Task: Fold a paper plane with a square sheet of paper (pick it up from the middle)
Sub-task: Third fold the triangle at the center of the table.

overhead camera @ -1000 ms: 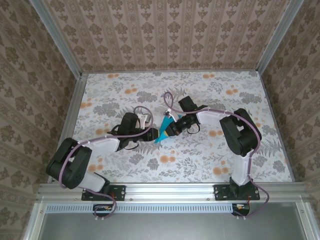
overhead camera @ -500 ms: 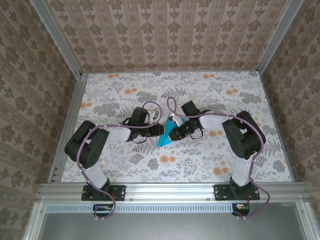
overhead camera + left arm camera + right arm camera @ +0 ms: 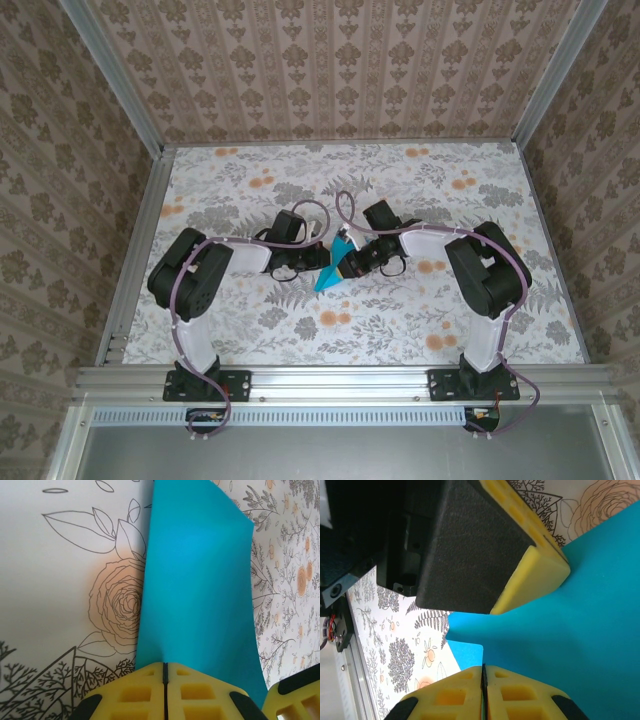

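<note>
Starting at the near edge: both arms come in from their bases at 6 o'clock and meet around the middle of the counter (image 3: 430,180).

The left hand (image 3: 165,677) has its yellow pads pressed flat together on the bottom edge of the teal paper (image 3: 195,580). In its wrist view the paper rises from that pinch toward 12 o'clock as one smooth panel with a straight folded edge down its left side.

The right hand (image 3: 483,680) is squeezed shut on the same paper from the other side. It's close enough that one left finger (image 3: 530,565) sits just above its pads in the right wrist view.

From above, the paper is a narrow wedge between the two, left hand at its 9 o'clock, right hand at its 3 o'clock, tip aiming roughly at 7 o'clock. Can't tell if the tip touches the counter.

My read: mid-fold, creased but not a dart yet. Next I'd guess one hand has to act as anchor while the other lets go and regrips a loose edge to bring it to the crease. There's very little room between them, and paper this thin will probably buckle or tear if they pull against each other.
</note>
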### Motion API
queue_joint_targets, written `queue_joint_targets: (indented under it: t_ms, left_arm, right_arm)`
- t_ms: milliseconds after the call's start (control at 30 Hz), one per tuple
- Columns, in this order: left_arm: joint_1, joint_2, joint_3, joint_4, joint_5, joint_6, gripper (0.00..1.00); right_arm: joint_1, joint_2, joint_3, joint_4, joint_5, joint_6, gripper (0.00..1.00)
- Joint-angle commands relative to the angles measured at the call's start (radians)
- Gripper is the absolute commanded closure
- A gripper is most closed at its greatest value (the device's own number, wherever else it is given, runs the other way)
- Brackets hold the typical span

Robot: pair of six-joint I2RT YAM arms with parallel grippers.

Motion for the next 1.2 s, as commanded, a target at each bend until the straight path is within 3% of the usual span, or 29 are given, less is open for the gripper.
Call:
queue_joint_targets:
  t_ms: [0,367,600,1167]
  left_arm:
    - [0.005,0.014,0.021,-0.042,0.007,-0.002,0.93]
    - [0.01,-0.02,0.016,-0.05,0.004,-0.02,0.93]
    - [0.01,-0.114,-0.028,-0.062,-0.069,-0.036,0.88]
    - [0.01,-0.172,-0.165,-0.04,-0.054,-0.028,0.64]
  right_arm:
    - [-0.005,0.005,0.012,0.038,0.017,0.038,0.9]
    - [-0.005,0.044,0.033,0.073,0.053,0.071,0.9]
    - [-0.005,0.05,0.04,0.077,0.064,0.07,0.9]
    - [-0.005,0.081,0.065,0.085,0.07,0.086,0.9]
